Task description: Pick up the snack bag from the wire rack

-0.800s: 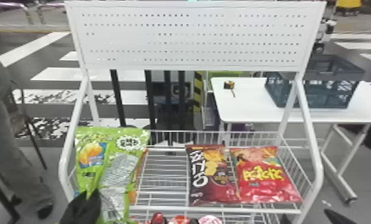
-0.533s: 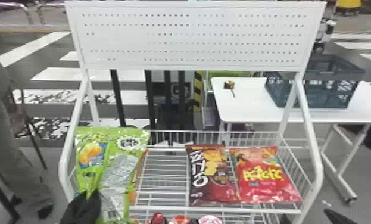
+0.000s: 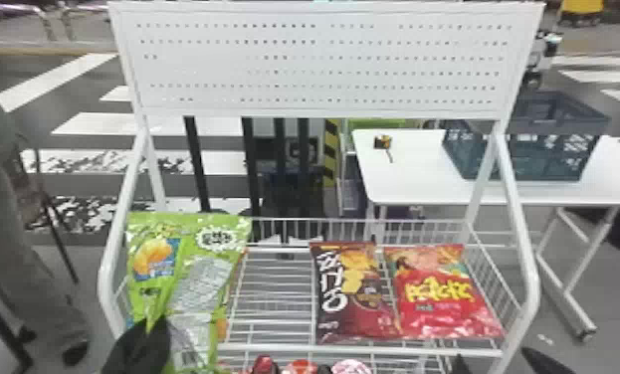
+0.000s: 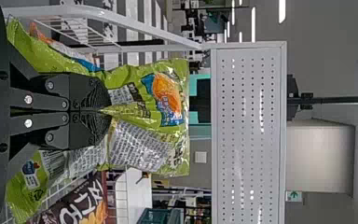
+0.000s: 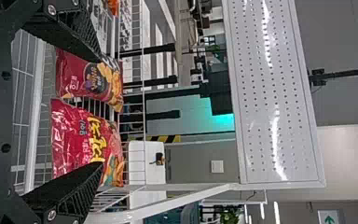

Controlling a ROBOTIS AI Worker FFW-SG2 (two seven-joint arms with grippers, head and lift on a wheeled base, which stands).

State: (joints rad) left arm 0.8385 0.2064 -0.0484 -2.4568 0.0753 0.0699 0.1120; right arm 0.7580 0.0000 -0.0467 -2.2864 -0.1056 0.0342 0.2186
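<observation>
While the left gripper (image 3: 158, 321) has its two fingers pinched on a fold of the green snack bag (image 3: 189, 268), that bag stands roughly upright at the left end of the wire rack (image 3: 363, 349). Whether its bottom rests on the rack, I cannot tell. Empty, the right gripper (image 3: 490, 355) has its fingers spread wide apart near the rack's front right corner. On the rack's right half lie a dark red-brown chip bag (image 3: 348, 298) and, just beside it, a red chip bag with yellow lettering (image 3: 438, 303). Above the rack rises a white perforated panel (image 3: 318, 64). Behind the rack, to its right, a blue-grey plastic crate (image 3: 527, 159) sits on a white table (image 3: 413, 184).
</observation>
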